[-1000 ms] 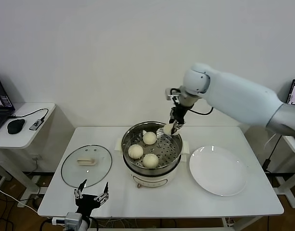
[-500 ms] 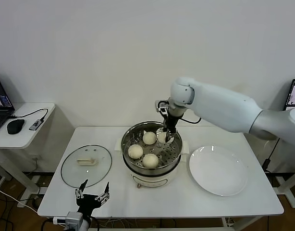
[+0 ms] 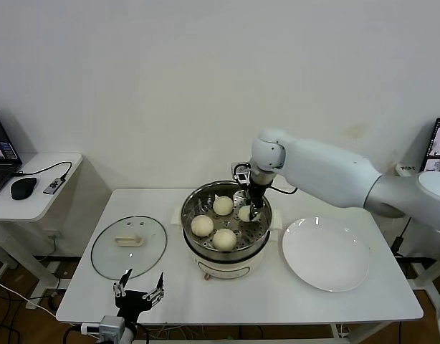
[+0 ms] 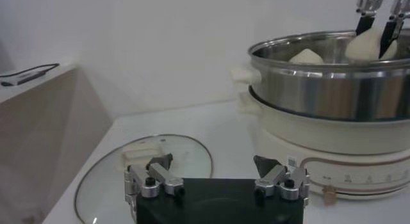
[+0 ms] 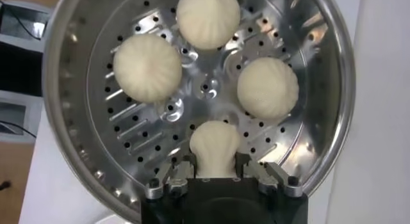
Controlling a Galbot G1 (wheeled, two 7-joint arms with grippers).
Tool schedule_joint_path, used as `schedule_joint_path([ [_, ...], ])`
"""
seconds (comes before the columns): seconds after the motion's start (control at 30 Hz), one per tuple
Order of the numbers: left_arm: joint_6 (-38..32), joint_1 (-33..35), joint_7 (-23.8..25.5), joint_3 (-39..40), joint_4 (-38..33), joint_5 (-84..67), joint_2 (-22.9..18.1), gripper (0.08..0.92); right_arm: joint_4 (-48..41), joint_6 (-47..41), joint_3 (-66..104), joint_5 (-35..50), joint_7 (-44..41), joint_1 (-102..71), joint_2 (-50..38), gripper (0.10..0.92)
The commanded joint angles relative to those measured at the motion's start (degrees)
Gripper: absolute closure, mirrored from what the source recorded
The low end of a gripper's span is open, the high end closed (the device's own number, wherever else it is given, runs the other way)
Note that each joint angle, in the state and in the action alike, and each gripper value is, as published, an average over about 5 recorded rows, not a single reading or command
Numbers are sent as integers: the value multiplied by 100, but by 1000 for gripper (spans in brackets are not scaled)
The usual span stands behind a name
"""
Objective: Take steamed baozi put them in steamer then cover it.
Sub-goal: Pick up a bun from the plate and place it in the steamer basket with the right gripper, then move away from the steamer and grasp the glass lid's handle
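Cream-white baozi (image 5: 215,147) clamped between right gripper (image 5: 216,171) fingers — low inside steel steamer (image 3: 198,242).

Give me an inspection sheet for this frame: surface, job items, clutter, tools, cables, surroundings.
Surface: white table.
Job items: steamer at table centre, uncovered; three steamed baozi lie on its perforated tray, and a fourth baozi is held low over the tray. Glass lid lies flat on the table on the robot's left.
Clutter: empty white plate to the right of the steamer.
Tools: right tool inside the steamer, shut on the fourth baozi; left tool open, idle at the near table edge by the lid.
Cables: cable on the side table.
Surroundings: side table with mouse; plain wall.
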Motion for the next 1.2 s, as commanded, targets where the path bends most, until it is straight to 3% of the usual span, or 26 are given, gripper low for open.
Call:
schedule_joint_path([
  [0.03, -1, 0, 1, 7, 12, 1, 3, 177, -30, -28, 40, -99, 108, -158, 20, 624],
  [0.17, -1, -5, -1, 16, 30, 7, -13, 177, 33, 7, 38, -17, 134, -143, -16, 592],
  [0.43, -1, 16, -9, -1, 35, 23, -26, 177, 288, -4, 202, 117, 54, 17, -318, 389],
  [0.67, 23, 94, 9, -10, -122, 27, -11, 177, 1096, -61, 863, 407, -22, 229, -1367, 217],
  [0.77, -39, 96, -32, -25, -86, -9, -11, 177, 1434, 5, 1361, 573, 233, 25, -1904, 205],
  [0.9, -128, 64, -200, -30, 0, -169, -16, 177, 1869, 329, 2524, 1071, 1008, -689, -2689, 203],
  [1.07, -104, -25, -420, -15, -2, -542, -14, 177, 2713, 706, 4303, 2043, 2999, -2375, -3568, 203],
  [1.2, -55, -139, -505, -20, 17, -563, -25, 177, 3408, 1017, 5940, 2294, 4355, -4083, -3847, 203],
])
